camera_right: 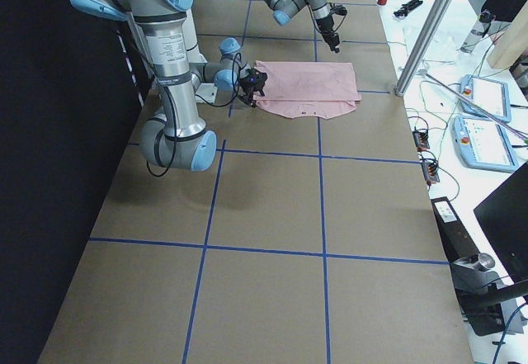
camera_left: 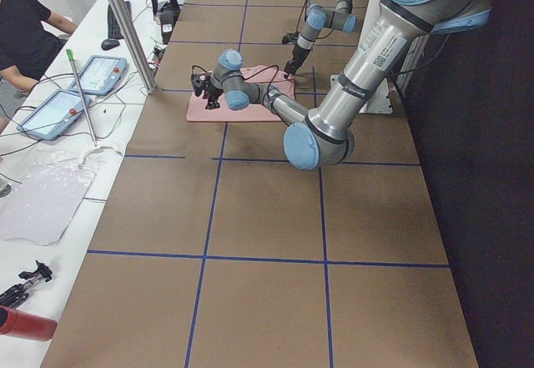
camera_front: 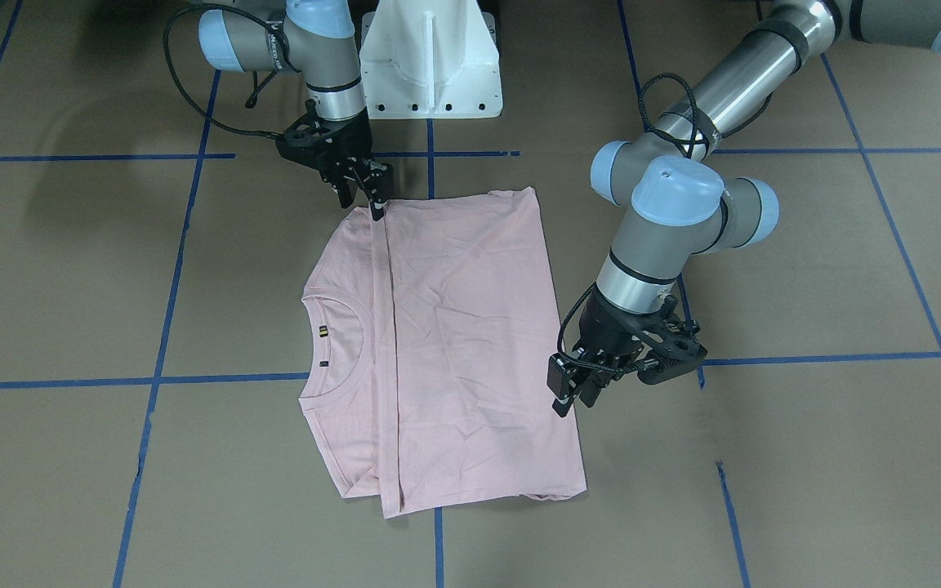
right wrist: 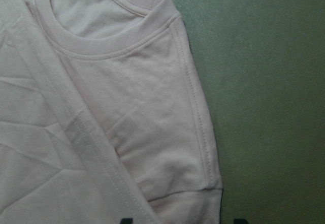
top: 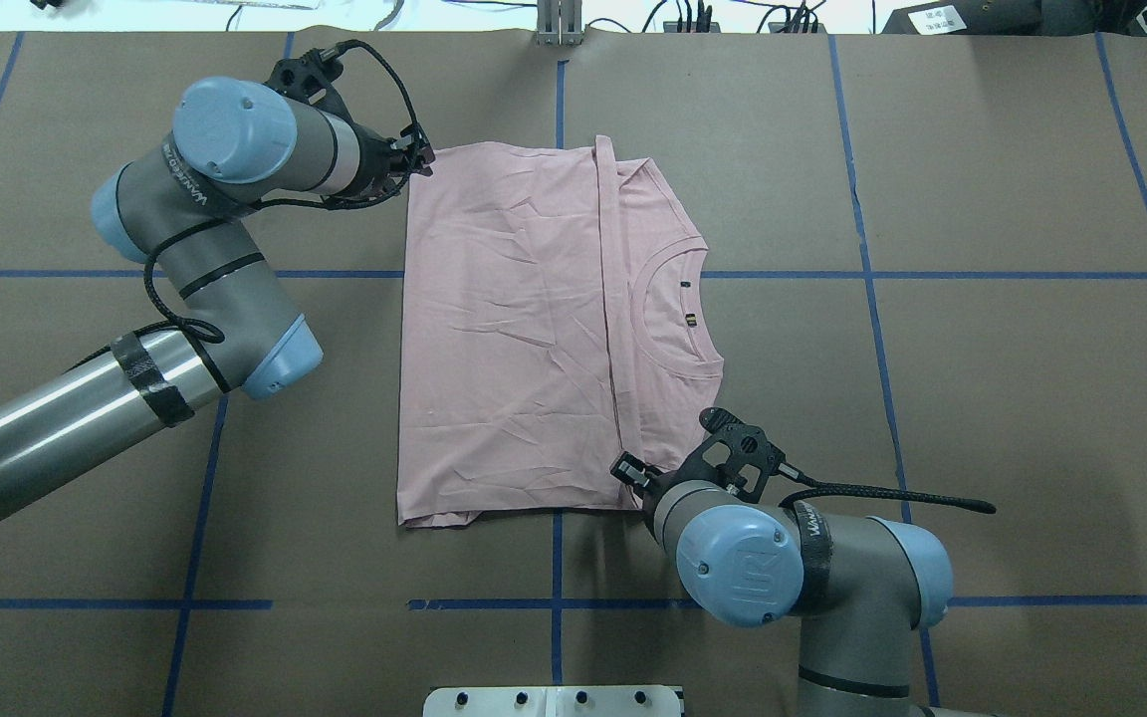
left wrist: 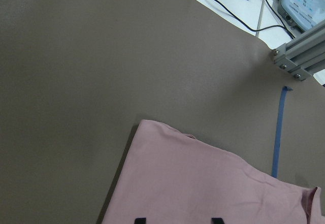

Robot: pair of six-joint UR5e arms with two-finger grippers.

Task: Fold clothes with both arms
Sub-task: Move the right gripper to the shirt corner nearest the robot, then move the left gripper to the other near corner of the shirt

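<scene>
Covering the work area, a brown paper-topped table (top: pixel 982 398) is marked with blue tape lines (top: pixel 872 279). A pale pink short-sleeved T-shirt (top: pixel 504 329) is laid flat at its middle, plain side up, with its lower part folded over as far as the round neckline (top: pixel 663 319). The silver-grey left arm (top: pixel 205 259) is stretched to the shirt's far corner, where the black left gripper (camera_front: pixel 571 404) is held with its fingers spread apart. The silver-grey right arm (top: pixel 832 578) is bent over the near sleeve edge, where the black right gripper (camera_front: pixel 364 204) is likewise spread, with nothing gripped. A small dark tag (camera_front: pixel 323 331) is shown inside the collar.
</scene>
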